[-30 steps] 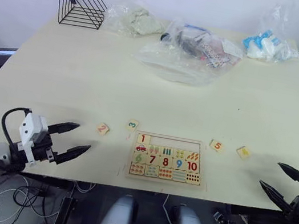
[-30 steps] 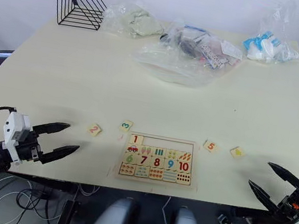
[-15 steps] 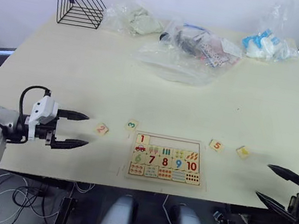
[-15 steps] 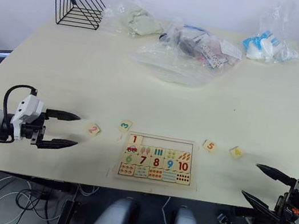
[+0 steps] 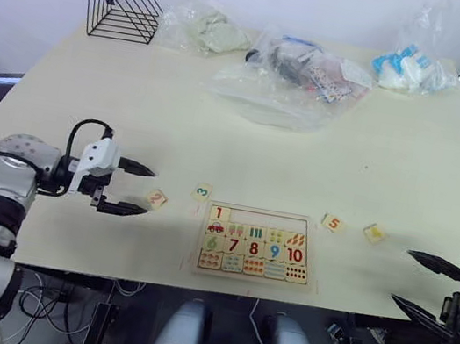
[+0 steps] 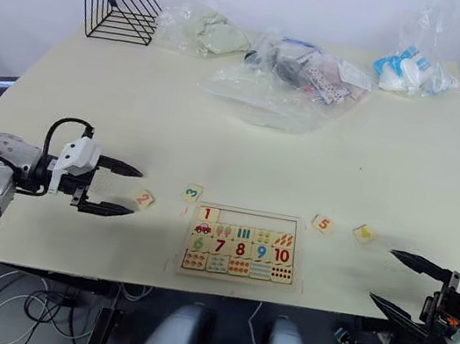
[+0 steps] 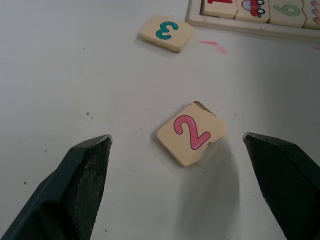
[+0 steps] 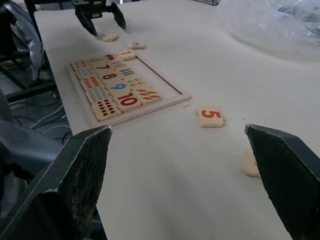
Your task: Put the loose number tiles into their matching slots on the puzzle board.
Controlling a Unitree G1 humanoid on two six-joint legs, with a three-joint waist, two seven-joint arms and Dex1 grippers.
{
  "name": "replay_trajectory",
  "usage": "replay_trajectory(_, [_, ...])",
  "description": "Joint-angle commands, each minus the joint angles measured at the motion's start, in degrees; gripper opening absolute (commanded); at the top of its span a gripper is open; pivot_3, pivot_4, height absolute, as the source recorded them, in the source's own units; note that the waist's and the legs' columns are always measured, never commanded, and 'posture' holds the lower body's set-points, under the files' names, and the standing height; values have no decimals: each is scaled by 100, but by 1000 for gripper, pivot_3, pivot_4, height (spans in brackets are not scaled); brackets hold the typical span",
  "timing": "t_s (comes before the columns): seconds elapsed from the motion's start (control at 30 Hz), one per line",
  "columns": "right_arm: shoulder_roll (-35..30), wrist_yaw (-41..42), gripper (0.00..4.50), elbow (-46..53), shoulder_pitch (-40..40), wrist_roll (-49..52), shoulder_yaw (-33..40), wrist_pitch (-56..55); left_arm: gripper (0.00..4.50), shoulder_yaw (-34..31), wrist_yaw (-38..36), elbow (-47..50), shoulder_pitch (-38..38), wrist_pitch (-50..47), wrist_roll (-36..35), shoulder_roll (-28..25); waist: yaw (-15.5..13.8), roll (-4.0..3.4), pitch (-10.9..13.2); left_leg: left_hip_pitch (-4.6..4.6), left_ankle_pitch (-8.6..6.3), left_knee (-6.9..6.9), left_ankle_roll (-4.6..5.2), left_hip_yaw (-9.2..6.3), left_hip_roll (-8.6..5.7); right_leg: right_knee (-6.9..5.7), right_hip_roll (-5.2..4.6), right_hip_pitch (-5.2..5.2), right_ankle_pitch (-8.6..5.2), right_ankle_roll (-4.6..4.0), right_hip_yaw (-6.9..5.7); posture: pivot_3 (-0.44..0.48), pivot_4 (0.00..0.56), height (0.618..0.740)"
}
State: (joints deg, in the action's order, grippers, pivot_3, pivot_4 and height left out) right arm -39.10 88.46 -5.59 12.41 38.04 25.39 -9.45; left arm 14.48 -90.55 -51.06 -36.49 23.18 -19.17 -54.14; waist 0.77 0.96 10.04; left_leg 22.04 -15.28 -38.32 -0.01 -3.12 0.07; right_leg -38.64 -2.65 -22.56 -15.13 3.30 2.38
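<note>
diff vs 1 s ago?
Left gripper has swung in over the table toward the 2 tile, open, now just short of it. Right gripper eased inward slightly, open. Tiles 3, 5 and the puzzle board unmoved.

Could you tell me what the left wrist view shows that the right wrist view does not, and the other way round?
The left wrist view alone makes the 2 tile readable, with its chipped corner, lying just beyond the open left fingers. The right wrist view alone shows the 5 tile, a tile with its numeral unreadable, the board's 7 to 10 row and a plastic bag. Both show the 3 tile and the puzzle board with tile 1 seated.
</note>
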Motion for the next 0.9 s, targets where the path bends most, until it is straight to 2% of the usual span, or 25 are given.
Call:
replay_trajectory(0.03, [-50, 119, 4500, 45, 5, 95, 74, -69, 4470, 286, -195, -349, -337, 429, 141, -2, 1, 0, 0, 0, 0, 0, 0, 0, 0, 0, 0, 0, 0, 0, 0, 0, 150, 740])
replay_trajectory(0.2, [-16, 159, 4500, 5, -28, 72, 79, -115, 4470, 671, -195, -775, -694, 764, 245, 101, 5, 0, 0, 0, 0, 0, 0, 0, -1, 0, 0, -1, 0, 0, 0, 0, 150, 740])
replay_trajectory(0.43, [6, 162, 4500, -12, -33, 73, 71, -173, 4470, 1058, -195, -950, -819, 870, 216, 169, 6, -1, 0, -1, 0, 0, 0, 0, -1, -3, 0, 0, 0, 0, 1, 0, 150, 740])
replay_trajectory(0.9, [38, 150, 4500, -40, -48, 62, 39, -249, 4470, 646, -195, -1184, -888, 677, 309, 544, -10, -7, -4, -1, 0, -3, 0, -2, -5, -7, -2, 1, -1, 1, 1, 0, 150, 740])
